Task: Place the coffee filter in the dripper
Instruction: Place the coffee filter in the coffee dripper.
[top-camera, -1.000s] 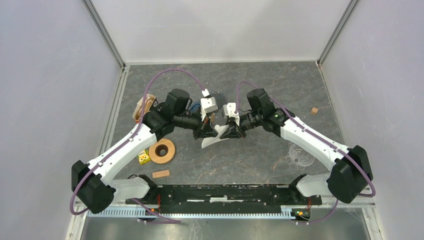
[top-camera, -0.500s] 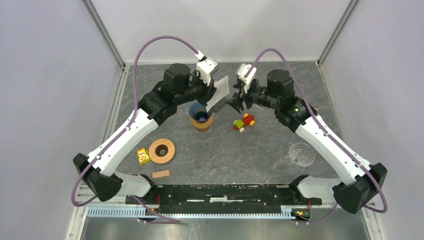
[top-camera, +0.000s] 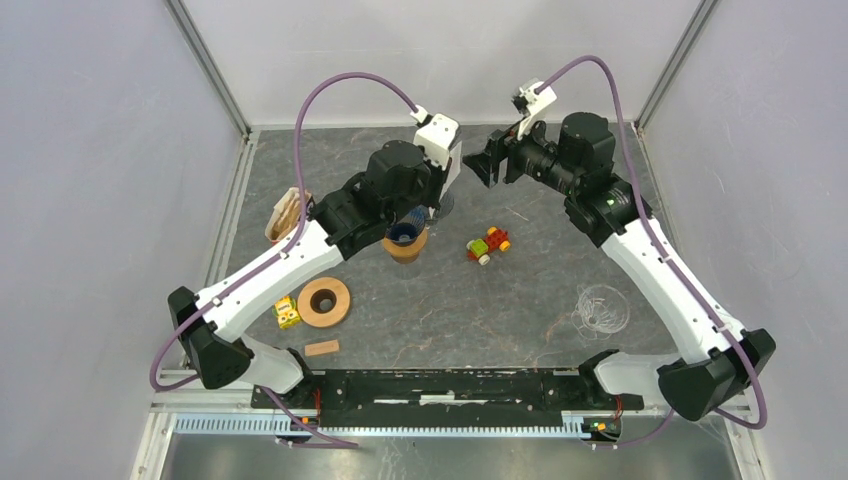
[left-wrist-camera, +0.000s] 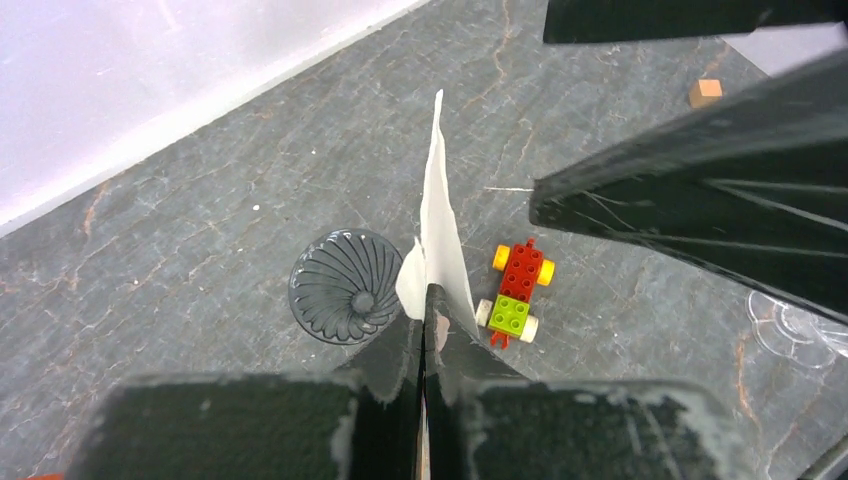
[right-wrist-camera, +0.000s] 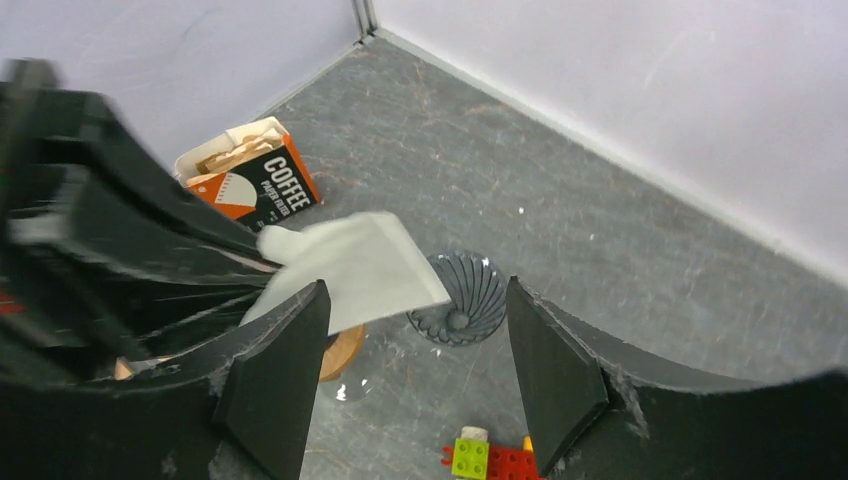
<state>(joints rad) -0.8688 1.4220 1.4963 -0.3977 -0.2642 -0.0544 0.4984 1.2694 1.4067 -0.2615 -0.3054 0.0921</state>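
Pinching a thin, matte white paper coffee filter (left-wrist-camera: 440, 230) by its lower edge with the left gripper (left-wrist-camera: 428, 300), black fingers clenched flat on the sheet. Rising edge-on ahead of those fingertips, slightly curled; broad and fan-shaped from the right wrist. Just left of and below the clenched tips, a dark, translucent shallow bowl (left-wrist-camera: 347, 285) with swirled ribs, the paper held up outside it. Just right of them, a red-and-green plastic brick toy car (left-wrist-camera: 515, 290) with yellow wheels on the mottled grey stone-look table (left-wrist-camera: 200, 200). Gripping nothing with the right gripper (right-wrist-camera: 417, 290): released, scuffed black wedge fingers spread wide, facing filter and bowl. Beyond its left finger, an orange cardboard box (right-wrist-camera: 250, 180) printed COFFEE.
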